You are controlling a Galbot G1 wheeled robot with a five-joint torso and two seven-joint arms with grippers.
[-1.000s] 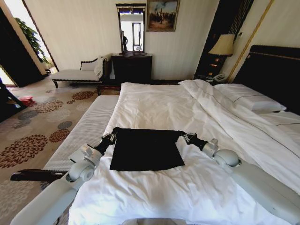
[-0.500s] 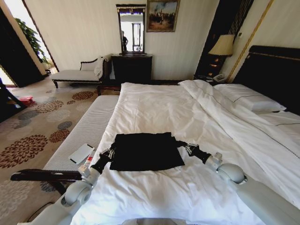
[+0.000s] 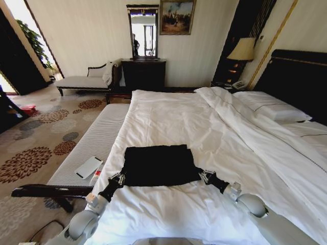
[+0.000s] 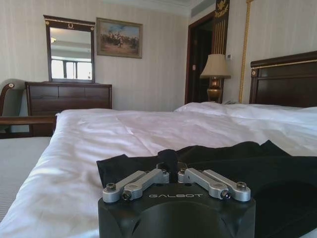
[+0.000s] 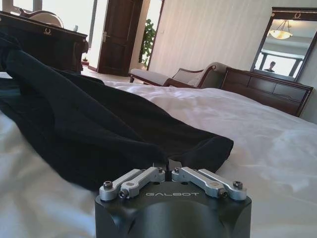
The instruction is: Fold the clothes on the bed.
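The clothes (image 3: pixel 159 164) are one black top lying flat on the white duvet of the bed (image 3: pixel 173 117), near its foot. My left gripper (image 3: pixel 118 178) is shut on the top's near left corner. My right gripper (image 3: pixel 204 176) is shut on its near right corner. In the left wrist view the gripper (image 4: pixel 171 168) pinches a fold of the black fabric (image 4: pixel 237 158). In the right wrist view the gripper (image 5: pixel 167 168) holds the black fabric (image 5: pixel 74 114) the same way, and the cloth drapes away over the duvet.
A pale padded bench (image 3: pixel 97 138) runs along the bed's left side with a white card (image 3: pixel 88 167) on it. Pillows (image 3: pixel 276 107) and a dark headboard (image 3: pixel 301 76) are at the right. A chaise (image 3: pixel 84 80), dresser (image 3: pixel 144 74) and lamp (image 3: pixel 242 49) stand by the far wall.
Both grippers have drawn back toward me, carrying the corners they hold from the top's far edge to its near edge. The white card on the bench has come into sight.
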